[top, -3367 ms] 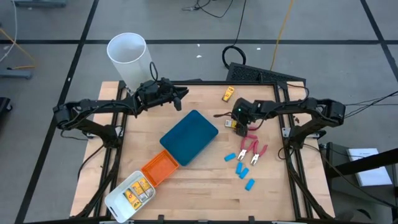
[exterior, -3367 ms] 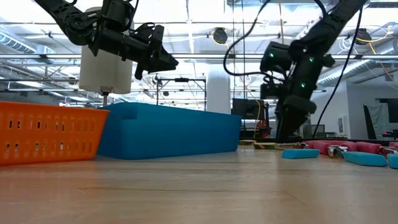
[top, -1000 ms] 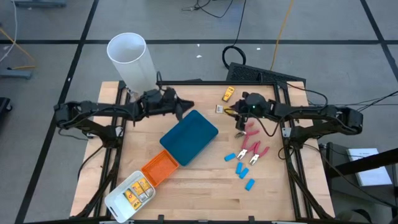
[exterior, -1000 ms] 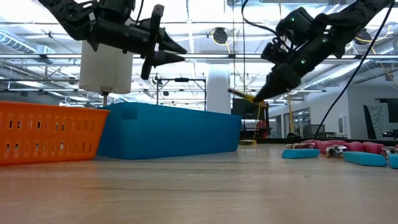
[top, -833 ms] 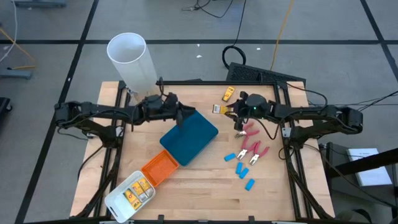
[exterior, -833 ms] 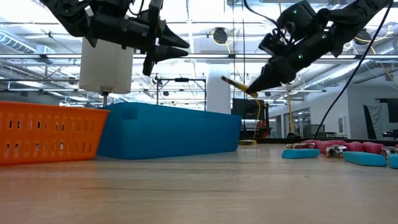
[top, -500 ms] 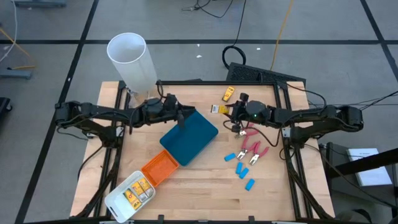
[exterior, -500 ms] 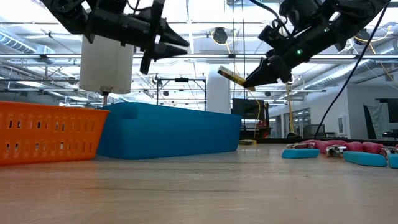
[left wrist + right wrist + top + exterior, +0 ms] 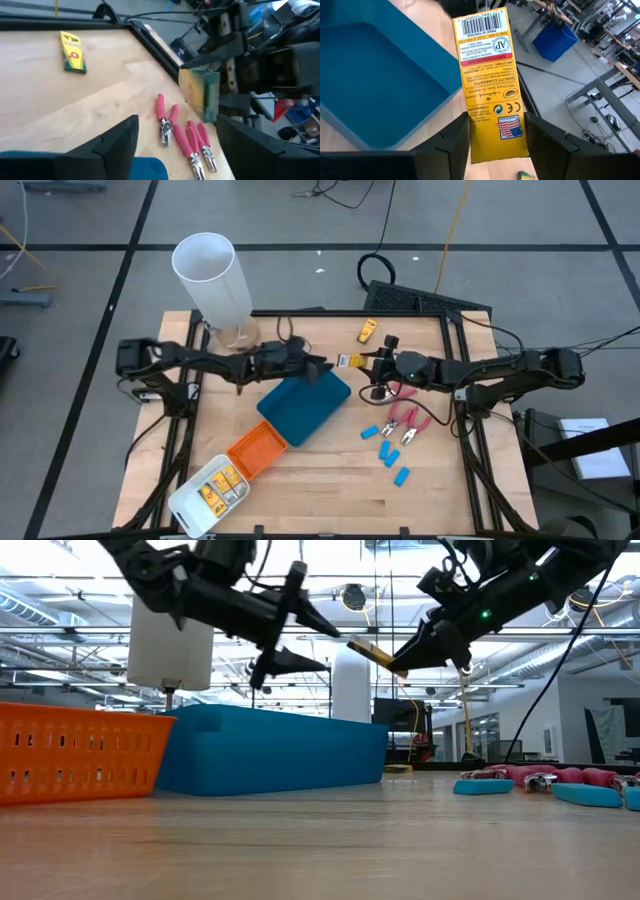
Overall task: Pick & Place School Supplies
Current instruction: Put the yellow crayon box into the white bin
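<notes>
The right tool grips a yellow crayon box by one end above the table, facing the wide-open left tool; misaligned closure could drop it.

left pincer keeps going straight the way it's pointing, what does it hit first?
Probably the yellow crayon box held in the right pincer. The left pincer is open and aimed right at it, above the teal tray. Depth is uncertain.

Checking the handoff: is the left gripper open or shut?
Open. In the left wrist view, the left gripper's fingers stand wide apart, facing the yellow crayon box held by the right gripper.
</notes>
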Controlling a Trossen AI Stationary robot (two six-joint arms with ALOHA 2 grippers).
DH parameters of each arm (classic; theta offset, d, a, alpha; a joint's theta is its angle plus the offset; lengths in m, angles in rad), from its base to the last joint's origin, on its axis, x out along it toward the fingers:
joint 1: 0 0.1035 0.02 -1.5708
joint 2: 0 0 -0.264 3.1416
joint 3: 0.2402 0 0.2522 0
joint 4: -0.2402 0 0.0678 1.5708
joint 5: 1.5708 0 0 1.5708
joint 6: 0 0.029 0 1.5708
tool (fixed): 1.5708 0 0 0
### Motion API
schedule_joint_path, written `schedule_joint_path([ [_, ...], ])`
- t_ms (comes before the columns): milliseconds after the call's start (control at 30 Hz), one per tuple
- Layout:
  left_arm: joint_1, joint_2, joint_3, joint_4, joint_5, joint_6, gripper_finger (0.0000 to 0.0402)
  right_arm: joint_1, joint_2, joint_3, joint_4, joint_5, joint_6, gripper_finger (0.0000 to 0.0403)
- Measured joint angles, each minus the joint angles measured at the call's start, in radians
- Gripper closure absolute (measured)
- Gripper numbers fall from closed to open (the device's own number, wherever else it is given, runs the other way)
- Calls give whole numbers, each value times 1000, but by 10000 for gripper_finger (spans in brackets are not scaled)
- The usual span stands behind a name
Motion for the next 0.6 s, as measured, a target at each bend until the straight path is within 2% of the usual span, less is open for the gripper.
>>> schedule_joint_path([
  [200, 0, 67, 103, 3, 48, 54, 120, -1, 0, 0, -2, 1, -4, 238],
  [600, 1, 79, 120, -8, 38, 66, 141, -1, 0, 0, 7, 1, -23, 238],
])
